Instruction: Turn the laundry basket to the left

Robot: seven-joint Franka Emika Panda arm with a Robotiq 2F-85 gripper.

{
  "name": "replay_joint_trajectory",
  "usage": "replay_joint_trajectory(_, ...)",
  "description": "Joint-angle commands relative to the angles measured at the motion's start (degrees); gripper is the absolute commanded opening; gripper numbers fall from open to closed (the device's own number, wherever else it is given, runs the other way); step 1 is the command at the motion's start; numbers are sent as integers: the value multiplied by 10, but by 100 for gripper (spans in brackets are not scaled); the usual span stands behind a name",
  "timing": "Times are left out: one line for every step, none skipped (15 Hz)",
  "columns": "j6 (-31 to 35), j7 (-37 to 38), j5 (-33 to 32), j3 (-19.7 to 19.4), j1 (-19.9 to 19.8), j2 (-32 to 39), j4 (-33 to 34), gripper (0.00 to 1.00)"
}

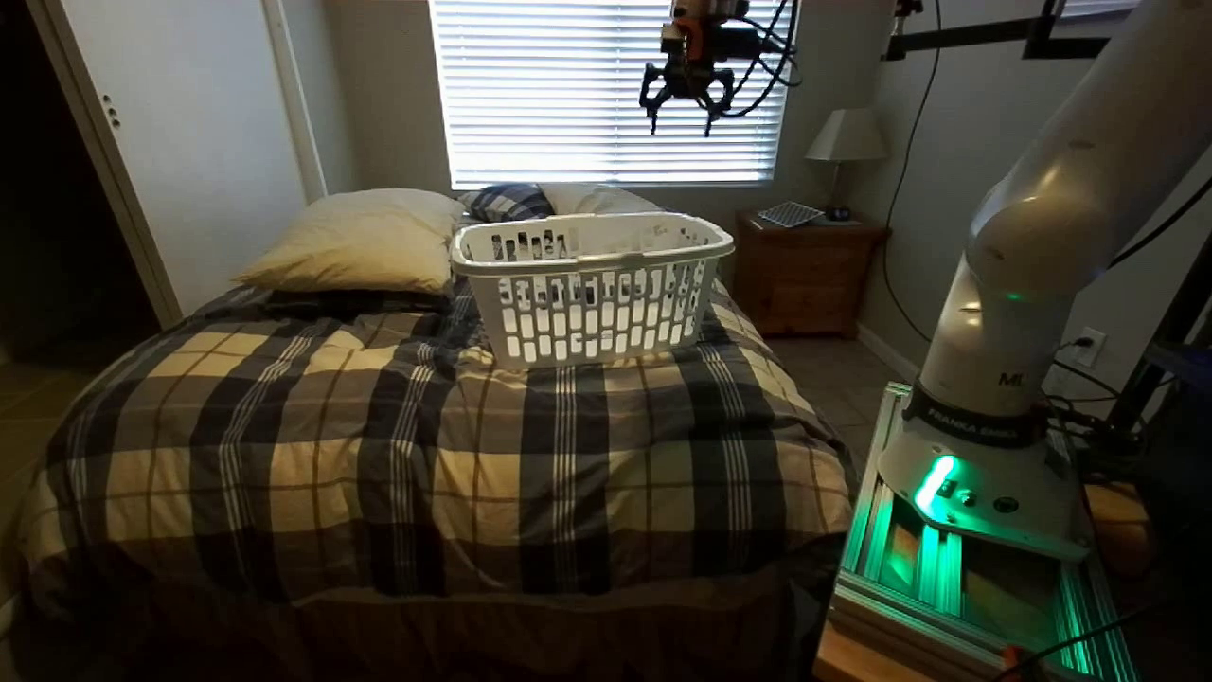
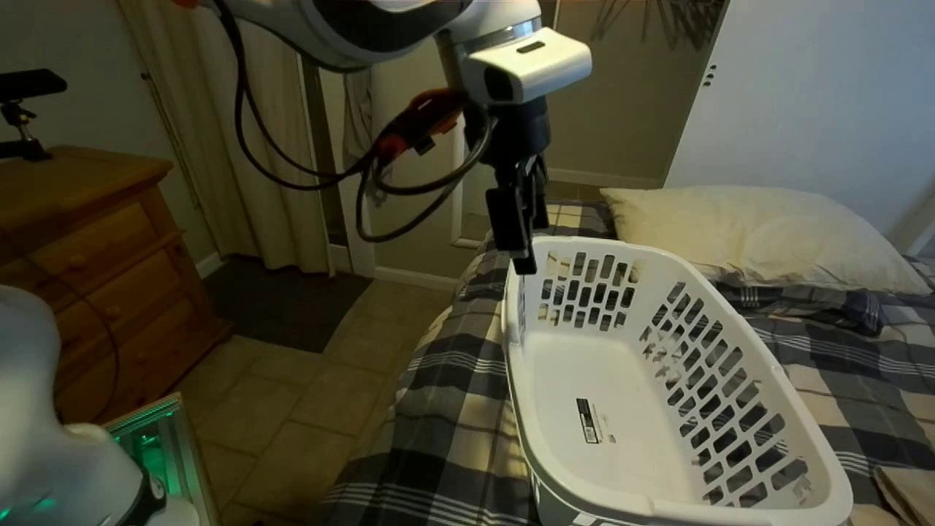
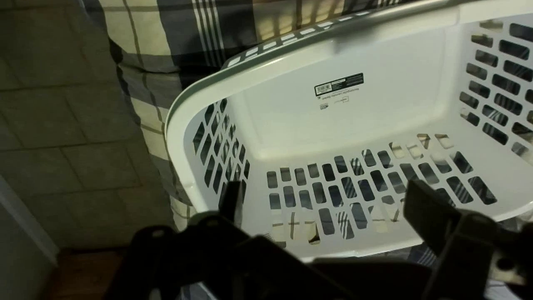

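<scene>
The white plastic laundry basket [image 1: 598, 264] stands upright on the plaid bed in both exterior views. Its inside [image 2: 617, 365] holds only a black and white label on the floor. In the wrist view the basket [image 3: 383, 100] fills much of the picture, with its right end cut off by the frame edge. My gripper [image 1: 680, 131] hangs pointing down, high above the bed and apart from the basket. Its fingers [image 2: 524, 259] show near the basket's far end in an exterior view. In the wrist view the two fingers [image 3: 322, 196] are wide apart with nothing between them.
The bed [image 1: 379, 455] has a plaid cover. A cream pillow [image 1: 365, 237] lies beside the basket; it also shows in an exterior view [image 2: 752, 226]. A nightstand [image 1: 805, 275] with a lamp [image 1: 846, 137] stands by the window. The robot base [image 1: 985, 483] is beside the bed. A wooden dresser [image 2: 102, 270] stands across the tiled floor.
</scene>
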Motion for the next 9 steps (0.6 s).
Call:
replay_joint_trajectory(-40, -67, 26, 19, -33, 6, 38, 100)
replay_joint_trajectory(-46, -81, 28, 21, -37, 6, 44, 100)
replay_joint_trajectory(-53, -90, 29, 22, -42, 8, 50, 100)
replay_joint_trajectory(-57, -94, 35, 23, -45, 8, 53, 100)
replay_joint_trajectory(-36, -75, 18, 32, -52, 3, 35, 100)
replay_joint_trajectory(-41, -80, 21, 32, -54, 3, 38, 100)
replay_joint_trajectory(-43, -83, 22, 32, -55, 3, 40, 100)
replay_joint_trajectory(-43, -84, 23, 32, -55, 3, 40, 100)
replay_joint_trajectory(-43, -85, 23, 32, -55, 3, 40, 100)
